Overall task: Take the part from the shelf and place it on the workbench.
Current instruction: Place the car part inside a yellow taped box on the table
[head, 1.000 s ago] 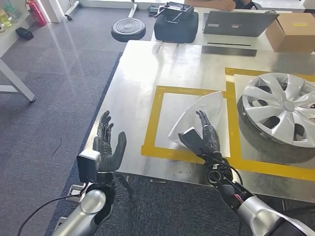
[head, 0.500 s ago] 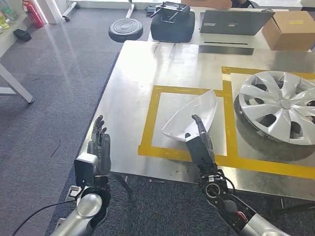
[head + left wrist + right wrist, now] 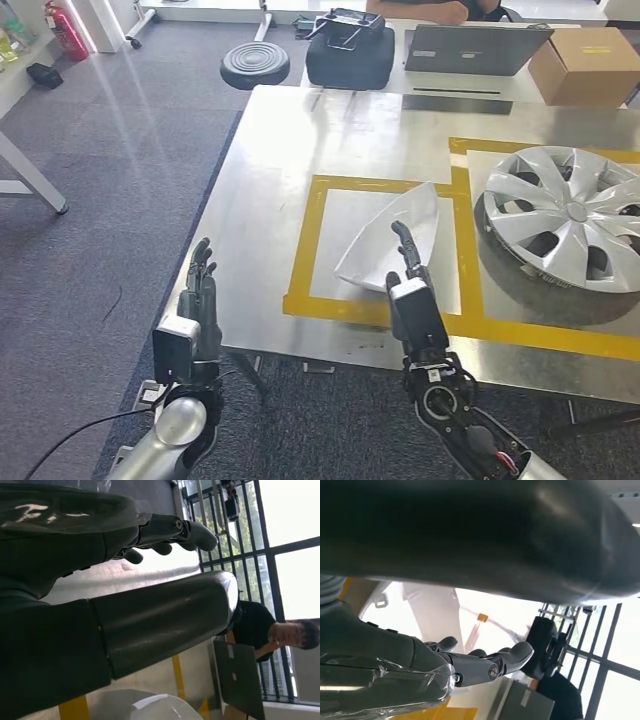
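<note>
While the steel workbench (image 3: 264, 190) takes up most of the head view, its near edge runs beneath both robot wrists. Yellow tape (image 3: 303, 250) marks a square on its middle, and a second taped area lies to the right. In that right area sits a silver wheel cover (image 3: 570, 215) on a dark ring. Far behind the bench, a second table carries an open grey laptop (image 3: 468, 48), a cardboard box (image 3: 585, 62) at far right and a black case (image 3: 349, 52) to the laptop's left. A round black stool (image 3: 255, 63) stands on the grey carpet left of the case. A person in a dark top (image 3: 256, 625) sits behind the laptop.

Inside the yellow square lies the part (image 3: 392, 235), a white curved shell with its point toward the near left corner, resting on the bench surface. The right hand (image 3: 411, 290) is at the part's near edge with its fingers (image 3: 404, 240) stretched forward over the shell; it grips nothing, though I cannot tell whether the fingertips touch the part. The left hand (image 3: 200, 300) is raised at the bench's near left corner, fingers straight and apart from the thumb, holding nothing.
</note>
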